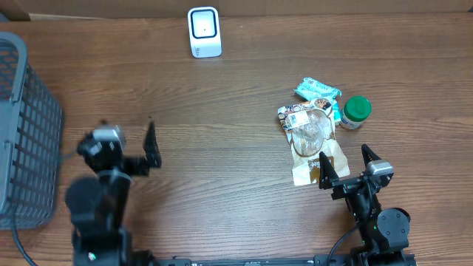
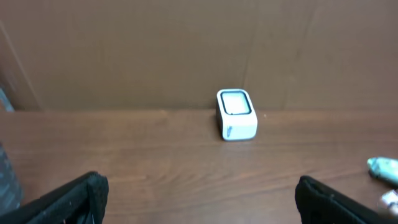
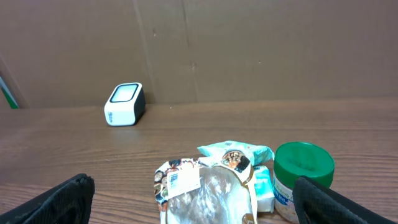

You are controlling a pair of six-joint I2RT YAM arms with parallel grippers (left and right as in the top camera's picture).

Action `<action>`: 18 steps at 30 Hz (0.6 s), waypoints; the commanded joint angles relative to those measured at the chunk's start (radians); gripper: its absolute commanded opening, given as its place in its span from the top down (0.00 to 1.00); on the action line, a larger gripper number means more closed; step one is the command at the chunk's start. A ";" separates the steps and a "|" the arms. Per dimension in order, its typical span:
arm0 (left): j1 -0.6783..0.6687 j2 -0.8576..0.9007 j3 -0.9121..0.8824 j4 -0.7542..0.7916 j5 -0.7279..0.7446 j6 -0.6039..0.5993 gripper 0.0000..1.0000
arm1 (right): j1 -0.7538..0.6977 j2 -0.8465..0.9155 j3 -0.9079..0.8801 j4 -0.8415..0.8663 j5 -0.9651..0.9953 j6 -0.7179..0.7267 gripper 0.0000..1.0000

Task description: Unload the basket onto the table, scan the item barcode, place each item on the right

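Basket: a grey mesh basket (image 1: 22, 125) stands at the left edge of the table (image 1: 222, 192), partly out of frame.
Left gripper: the left gripper (image 2: 200, 208) sits near left, just right of the basket. Its jaws are spread wide with nothing between them but bare wood. It faces the far side.
Scanner: a small white scanner (image 1: 204, 32) with a dark-rimmed face stands upright at the far edge, against the cardboard wall. It is left of centre and well apart from both grippers. In the left wrist view it sits almost straight ahead.
Snack bag: a clear-fronted snack bag (image 1: 314, 140) lies flat on the right half of the table, its near end just beside the right gripper's left finger. A white label (image 3: 183, 180) shows at its far left corner; the print is too small to read.
Teal packet: a teal packet (image 1: 318, 90) lies at the bag's far end, touching or overlapping it.
Jar: a jar with a green lid (image 1: 355, 112) stands upright just right of the bag.
Right gripper: the right gripper (image 1: 344, 157) is near right, with its jaws wide apart and gripping nothing. The bag, packet and jar lie directly beyond it, the bag closest.
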 commanded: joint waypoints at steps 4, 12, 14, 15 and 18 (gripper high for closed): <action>-0.024 -0.242 -0.195 0.040 0.001 0.195 0.01 | 0.002 -0.012 -0.011 0.003 -0.005 0.005 0.00; -0.036 -0.402 -0.335 0.059 -0.014 0.227 0.01 | 0.002 -0.012 -0.011 0.003 -0.005 0.005 0.00; -0.041 -0.428 -0.363 0.071 -0.009 0.227 0.01 | 0.002 -0.012 -0.011 0.003 -0.005 0.005 0.00; -0.044 -0.441 -0.379 0.076 -0.009 0.227 0.00 | 0.002 -0.012 -0.011 0.003 -0.005 0.005 0.00; -0.054 -0.472 -0.415 0.074 -0.009 0.219 0.01 | 0.002 -0.012 -0.011 0.003 -0.005 0.005 0.00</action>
